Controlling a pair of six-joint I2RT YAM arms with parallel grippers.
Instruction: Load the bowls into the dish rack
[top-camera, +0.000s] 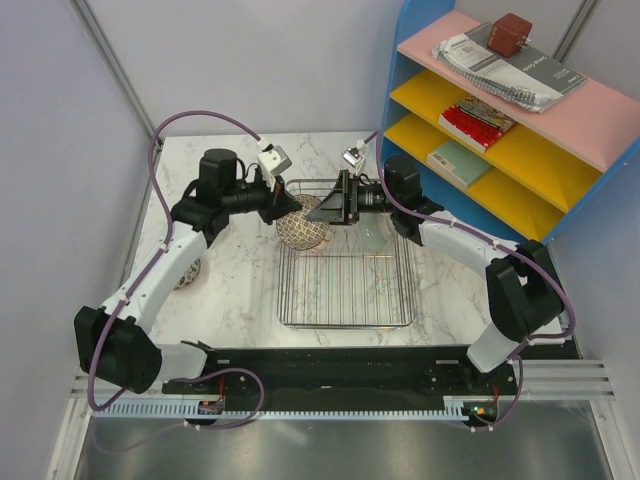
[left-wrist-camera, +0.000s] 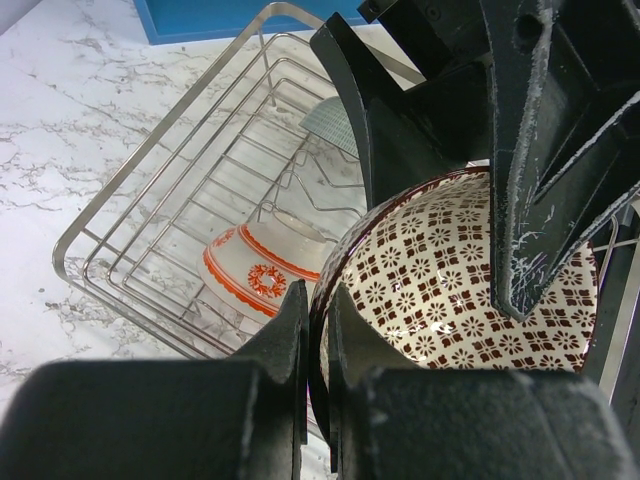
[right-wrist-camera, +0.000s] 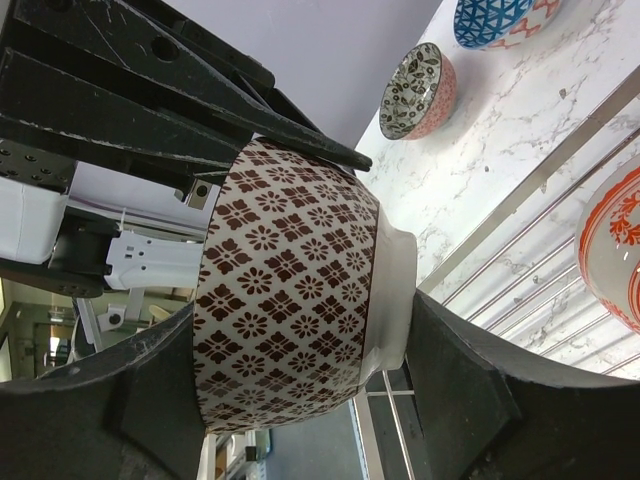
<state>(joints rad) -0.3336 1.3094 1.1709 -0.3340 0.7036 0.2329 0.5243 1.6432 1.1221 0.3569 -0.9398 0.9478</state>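
1. Brown-patterned bowl (top-camera: 303, 232) hangs over the far end of the dish rack (top-camera: 345, 300), shared by both arms. The left gripper (left-wrist-camera: 318, 315) is pinched narrow on its rim. The right gripper (right-wrist-camera: 300, 320) looks clamped across it, mouth to foot.
2. Left side: if that thin rim pinch lets go before the right hold is firm, the bowl could tip and fall.
3. Below the fingers lies the red-orange bowl (left-wrist-camera: 255, 275), with the teal bowl (left-wrist-camera: 335, 125) beyond it. A drop would knock ceramic on ceramic.
4. Right side: both arms pulling at once could twist the bowl loose.
5. Hard to tell: whether the right pads truly bear on the glaze. The rack wires under the bowl are hidden. What seems another bowl (top-camera: 188, 272), left of the left gripper, is half covered.
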